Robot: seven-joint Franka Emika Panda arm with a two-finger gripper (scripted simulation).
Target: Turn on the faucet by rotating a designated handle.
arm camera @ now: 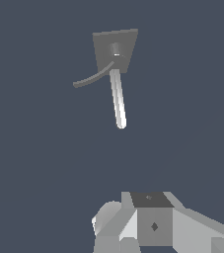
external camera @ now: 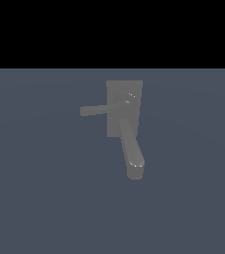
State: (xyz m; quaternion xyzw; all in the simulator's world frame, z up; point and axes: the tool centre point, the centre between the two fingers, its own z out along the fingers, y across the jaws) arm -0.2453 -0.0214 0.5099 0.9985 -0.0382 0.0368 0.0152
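Slate-blue ground fills the lower three quarters of the exterior view, flat and bare of texture, under a black band across the top of the frame. Whether that surface is a floor or a bench cannot be told.

The faucet stands a little right of centre in the exterior view, in the upper middle of the frame: a matte grey upright block. From its front a thick spout with a rounded tip reaches downward in the frame, slanting slightly toward the exterior view's right, and its end sits just below the frame's centre. The handle, a thinner and shorter bar with a squared end, sticks out of the block toward the exterior view's left, nearly level, its free tip well apart from the spout.

In the wrist view the same fixture appears in the upper middle of the picture, seen from above: the block's top as a tilted square, the spout as a pale bar, and the handle as a darker, thinner bar angled off to one side.

Pale grey parts of the gripper fill the lower right of the wrist view, far from the faucet and touching nothing. Its fingertips are out of frame, so I cannot tell how far it is open. The exterior view does not show the arm at all.
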